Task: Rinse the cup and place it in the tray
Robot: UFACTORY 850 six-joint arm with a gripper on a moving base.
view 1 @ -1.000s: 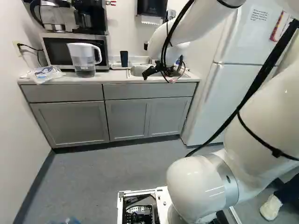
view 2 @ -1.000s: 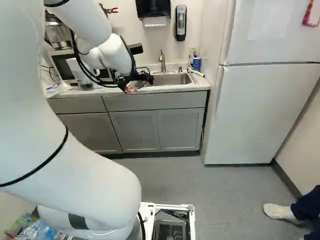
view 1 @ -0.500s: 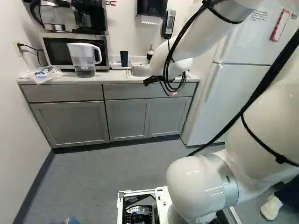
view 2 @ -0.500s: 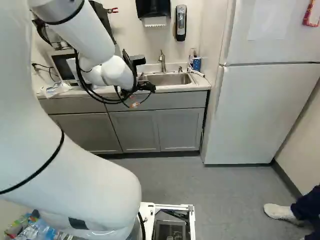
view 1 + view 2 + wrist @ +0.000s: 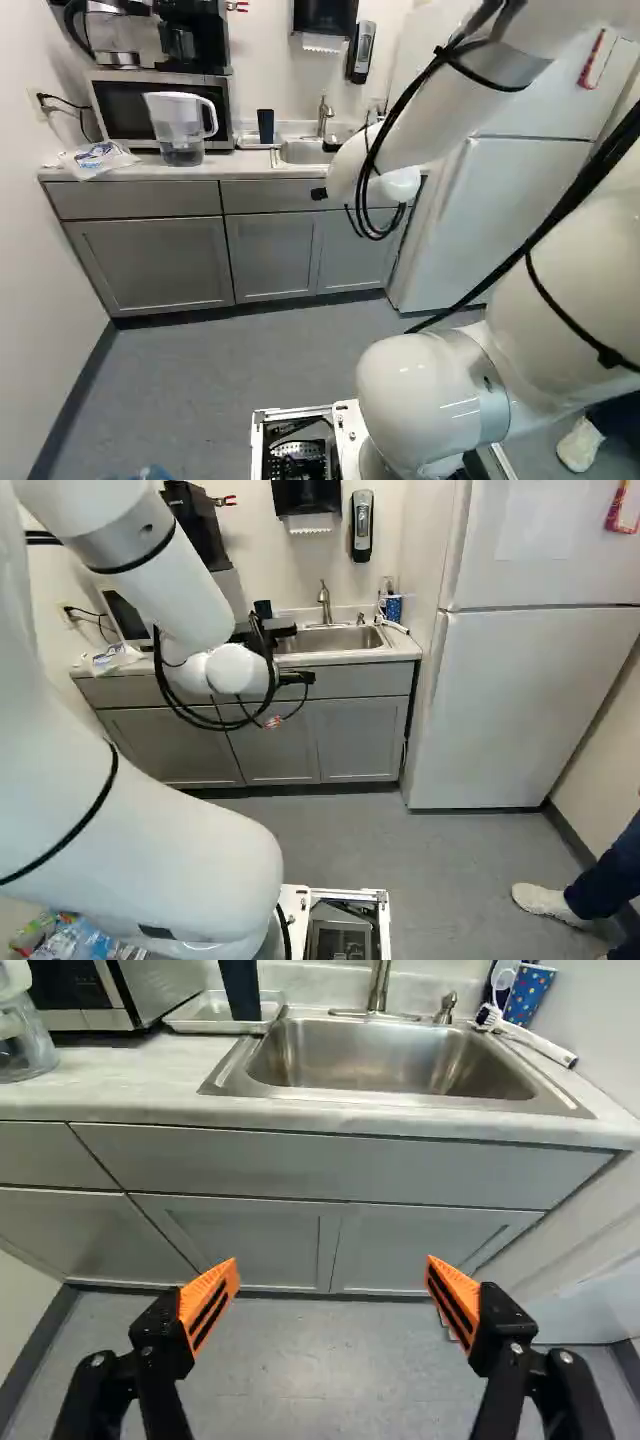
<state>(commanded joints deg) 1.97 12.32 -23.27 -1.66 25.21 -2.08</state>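
Observation:
The black gripper [image 5: 298,678] shows partly in the right base view, beyond the white wrist and in front of the counter; its fingertips are hidden there. From the wrist view, the gripper [image 5: 332,1265] stands wide open, with nothing between its orange pads. A dark cup [image 5: 240,988] stands in the shallow whitish tray [image 5: 190,1026], left of the sink and well ahead of the fingers. The left base view also shows the cup [image 5: 265,125] in that tray, beside the microwave. The steel sink [image 5: 390,1058] holds nothing that I can see, with its faucet [image 5: 379,985] behind it.
Ahead of the gripper is the front edge of the counter [image 5: 330,1112]. A pitcher [image 5: 178,128] and microwave [image 5: 125,100] stand left of the tray. Right of the sink are a blue patterned cup [image 5: 528,995] and a brush [image 5: 535,1042]. A fridge [image 5: 520,700] adjoins the counter.
The arm has drawn back from the counter, its wrist now lower in both base views, and more of the sink and faucet shows. The cup and tray have stayed where they were.

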